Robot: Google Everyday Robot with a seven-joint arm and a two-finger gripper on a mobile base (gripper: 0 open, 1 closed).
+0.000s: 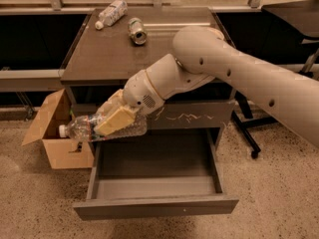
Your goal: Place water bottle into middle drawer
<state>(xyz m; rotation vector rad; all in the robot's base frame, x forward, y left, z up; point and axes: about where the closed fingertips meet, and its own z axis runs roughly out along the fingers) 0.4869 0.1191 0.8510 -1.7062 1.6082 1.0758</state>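
The gripper (112, 122), two tan padded fingers (117, 119) on a cream-white wrist, is clamped on the water bottle (81, 128), a long clear crinkled plastic bottle with a white cap. The bottle lies almost level in the grip, cap pointing left and base pointing right. Its right part hangs above the far left corner of the middle drawer (155, 206), and its cap end sticks out past the drawer's left side, in front of the cardboard box (56, 144). It touches neither.

The middle drawer is a wide, shallow dark-grey drawer, pulled fully out toward the near side, with a plain front panel and a grey inside. Just above and behind it sits a closed drawer front with white scratches (195, 117).

The thick cream-white robot arm (249, 78) reaches in from the right, crossing over the right part of the dark brown tabletop (109, 59). On the far part of that tabletop lie a shorter clear bottle with a mostly white label (111, 13), on its side, and just to its right a metal can (137, 31), also on its side.

The open brown cardboard box stands on the speckled floor (35, 203), left of the drawer.
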